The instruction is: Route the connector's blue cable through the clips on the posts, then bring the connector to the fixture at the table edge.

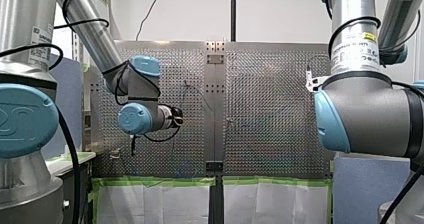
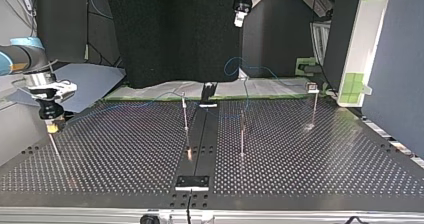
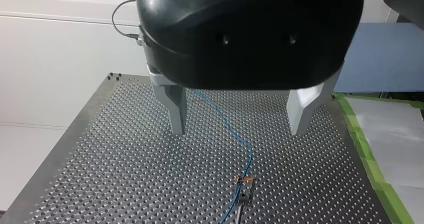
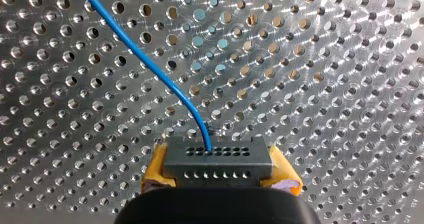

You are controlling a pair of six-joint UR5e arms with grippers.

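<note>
Snugly in right pincer (image 4: 218,173): connector (image 4: 217,158).

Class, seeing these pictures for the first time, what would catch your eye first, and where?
The grey connector, clamped between my right gripper's yellow pads, trails a blue cable over the perforated table. My left gripper hangs open above a clipped post.

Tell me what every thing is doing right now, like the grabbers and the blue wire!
Right gripper: shut on the connector.
Left gripper: open and empty, high above the table.
Connector: held between yellow pads.
Cable: joined to the connector, running off across the table.
Posts: standing upright.
Fixture: empty.
</note>
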